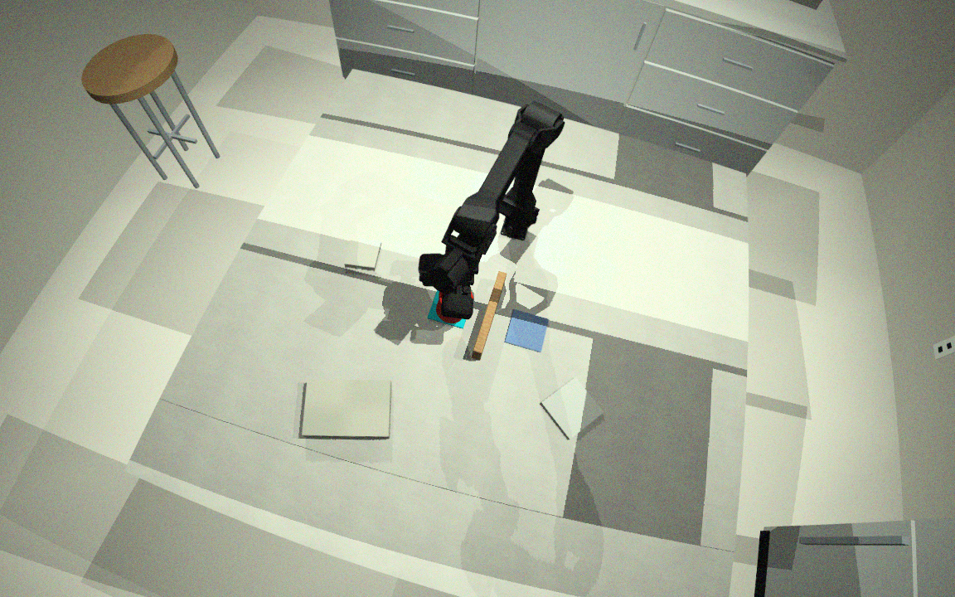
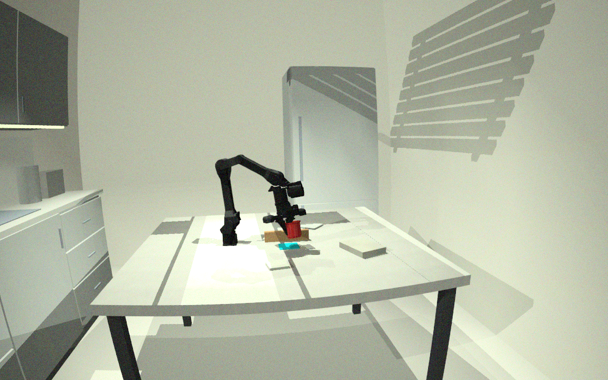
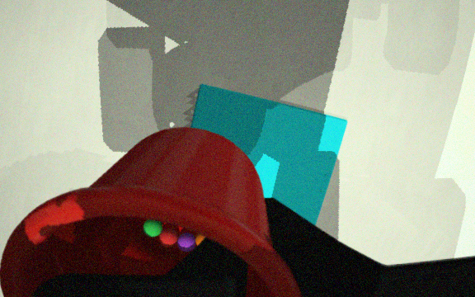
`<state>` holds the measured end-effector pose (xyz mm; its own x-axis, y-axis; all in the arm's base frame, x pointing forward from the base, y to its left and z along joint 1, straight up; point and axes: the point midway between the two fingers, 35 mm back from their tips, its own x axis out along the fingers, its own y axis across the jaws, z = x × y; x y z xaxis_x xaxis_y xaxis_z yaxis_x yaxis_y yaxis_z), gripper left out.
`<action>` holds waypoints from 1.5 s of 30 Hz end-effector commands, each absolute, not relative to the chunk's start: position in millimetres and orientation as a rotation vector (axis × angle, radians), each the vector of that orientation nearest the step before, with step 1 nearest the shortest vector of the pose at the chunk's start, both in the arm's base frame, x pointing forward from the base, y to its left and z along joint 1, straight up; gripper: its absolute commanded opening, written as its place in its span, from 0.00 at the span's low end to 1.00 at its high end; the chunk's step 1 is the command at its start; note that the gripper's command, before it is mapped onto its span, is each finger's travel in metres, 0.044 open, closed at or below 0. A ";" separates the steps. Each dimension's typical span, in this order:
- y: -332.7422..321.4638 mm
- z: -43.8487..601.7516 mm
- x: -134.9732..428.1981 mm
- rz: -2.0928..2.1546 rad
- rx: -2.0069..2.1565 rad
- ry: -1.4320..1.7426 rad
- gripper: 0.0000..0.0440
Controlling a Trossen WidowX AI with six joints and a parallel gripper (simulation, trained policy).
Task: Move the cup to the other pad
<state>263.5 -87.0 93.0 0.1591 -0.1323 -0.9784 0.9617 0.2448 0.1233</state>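
Note:
The red cup point(image 1: 439, 312) point(image 2: 293, 229) point(image 3: 188, 165) hangs roughly upright a little above the cyan pad point(image 1: 433, 315) point(image 2: 288, 246) point(image 3: 299, 140). My gripper point(image 1: 457, 303) point(image 2: 289, 221) is shut on the cup's wall, with one finger inside the cup. In the wrist view several marbles lie inside the cup, among them a green marble point(image 3: 152, 228) and a purple marble point(image 3: 186, 242). The finger hides part of the inside. The blue pad point(image 1: 526, 332) lies on the other side of the wooden bar, with nothing on it.
The wooden bar point(image 1: 489, 319) point(image 2: 273, 236) stands between the pads, close beside the cup. A large pale block point(image 1: 347, 410) point(image 2: 362, 249), a small pale tile point(image 1: 362, 256) point(image 2: 277, 265) and another tile point(image 1: 566, 405) point(image 2: 313, 226) lie farther out on the table.

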 end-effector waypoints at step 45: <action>-101.0 116.8 231.0 -0.937 1.106 0.901 0.65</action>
<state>231.1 -100.1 107.9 0.3172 -0.1511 -0.9362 0.9406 0.1764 0.2902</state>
